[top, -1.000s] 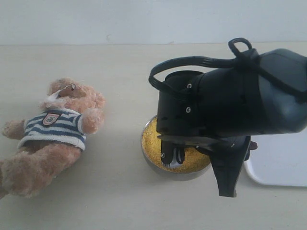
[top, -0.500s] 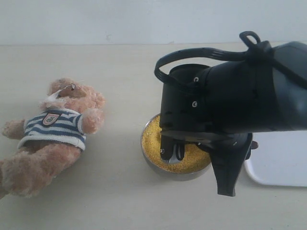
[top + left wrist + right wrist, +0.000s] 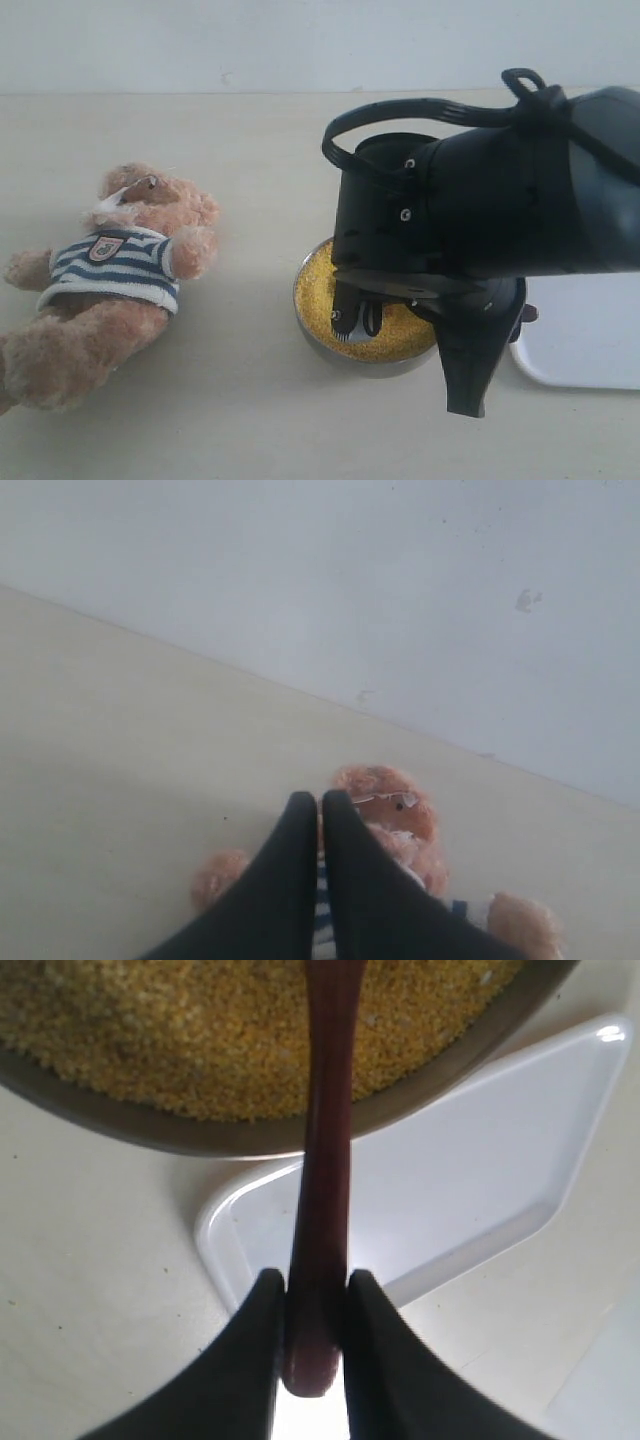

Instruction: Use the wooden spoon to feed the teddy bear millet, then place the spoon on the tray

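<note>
The teddy bear [image 3: 120,270] lies on its back at the left of the table, in its striped shirt. Yellow millet [image 3: 318,285] fills a round metal bowl [image 3: 310,330] in the middle. My right arm [image 3: 480,200] hangs over the bowl and hides most of it. My right gripper [image 3: 312,1290] is shut on the dark wooden spoon [image 3: 325,1160] near the handle's end. The handle reaches over the bowl's rim [image 3: 150,1130] into the millet [image 3: 200,1030]; the spoon's bowl is out of view. The white tray [image 3: 450,1180] lies under the gripper. My left gripper [image 3: 320,798] is shut and empty, pointing toward the bear [image 3: 385,805].
The tray [image 3: 590,340] sits at the right edge of the table, right beside the metal bowl. A pale wall [image 3: 300,45] runs along the back of the table. Bare tabletop [image 3: 240,400] separates the bear from the bowl.
My right arm shifted slightly over the bowl, keeping the spoon in the millet. Bear, bowl and tray have not moved.
</note>
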Controlling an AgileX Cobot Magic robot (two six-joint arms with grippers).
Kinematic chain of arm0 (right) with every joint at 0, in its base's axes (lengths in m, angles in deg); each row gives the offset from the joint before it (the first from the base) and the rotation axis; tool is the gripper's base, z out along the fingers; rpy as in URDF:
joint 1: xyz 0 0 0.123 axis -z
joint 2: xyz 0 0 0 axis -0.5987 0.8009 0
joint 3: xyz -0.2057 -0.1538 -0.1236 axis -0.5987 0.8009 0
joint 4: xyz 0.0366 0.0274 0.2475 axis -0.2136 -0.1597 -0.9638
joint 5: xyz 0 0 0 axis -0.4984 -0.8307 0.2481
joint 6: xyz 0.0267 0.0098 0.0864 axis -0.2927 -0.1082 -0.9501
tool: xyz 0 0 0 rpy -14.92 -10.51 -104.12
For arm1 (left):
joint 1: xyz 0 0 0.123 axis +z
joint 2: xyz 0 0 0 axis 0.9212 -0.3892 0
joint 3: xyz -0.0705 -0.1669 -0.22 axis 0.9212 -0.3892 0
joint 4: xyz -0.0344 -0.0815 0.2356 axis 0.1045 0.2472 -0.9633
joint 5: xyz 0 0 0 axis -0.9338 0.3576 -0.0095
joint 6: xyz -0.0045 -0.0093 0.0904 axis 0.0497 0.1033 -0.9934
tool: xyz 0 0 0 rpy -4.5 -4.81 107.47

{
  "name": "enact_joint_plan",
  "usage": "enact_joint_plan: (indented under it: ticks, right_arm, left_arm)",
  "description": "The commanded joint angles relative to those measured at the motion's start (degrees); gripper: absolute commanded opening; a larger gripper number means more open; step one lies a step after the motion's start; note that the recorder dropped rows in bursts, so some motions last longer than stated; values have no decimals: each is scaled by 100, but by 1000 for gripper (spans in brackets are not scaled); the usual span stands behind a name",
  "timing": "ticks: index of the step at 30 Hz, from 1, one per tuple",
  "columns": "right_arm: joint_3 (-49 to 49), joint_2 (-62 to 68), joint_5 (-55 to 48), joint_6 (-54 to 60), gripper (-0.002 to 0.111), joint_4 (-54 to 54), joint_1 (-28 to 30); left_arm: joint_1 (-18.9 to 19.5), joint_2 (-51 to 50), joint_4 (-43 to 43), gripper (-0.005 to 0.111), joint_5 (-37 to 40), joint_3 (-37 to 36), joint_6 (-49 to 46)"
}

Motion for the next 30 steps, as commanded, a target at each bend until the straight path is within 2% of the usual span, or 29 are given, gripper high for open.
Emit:
enact_joint_plan:
  ticks: [1, 8, 11, 16, 21, 24, 25, 26, 27, 30]
  right_arm:
    - [3, -61, -11, -41, 0, -63, 2]
    - [3, -237, -11, -41, 0, -63, 2]
    - [3, -294, -11, -41, 0, -130, 2]
    - [3, -294, -11, 118, 0, -529, 343]
    - [3, -294, -11, 152, 0, -544, 397]
    - [3, -294, -11, 152, 0, -544, 397]
    - [3, -294, -11, 152, 0, -544, 397]
    - [3, -294, -11, 152, 0, -571, 397]
    - [3, -294, -11, 152, 0, -584, 397]
    - [3, -294, -11, 152, 0, -680, 397]
  left_arm:
    - [4, 20, 237, 4, -59, -21, 63]
    - [4, 20, 290, 4, -95, -21, 70]
    - [4, 20, 1054, 4, -160, -21, 70]
    - [4, 20, 1647, 4, -204, -21, 25]
    - [4, -356, 1647, 4, 6, 604, -455]
    - [4, -977, 1647, 4, 28, 1268, -1383]
    - [4, -1332, 1647, 9, 152, 1654, -1848]
    - [4, -1800, 1647, 19, 435, 2047, -2292]
    - [4, -2006, 1647, 24, 574, 2200, -2440]
    - [4, -3430, 1472, 64, 1339, 2992, -2529]
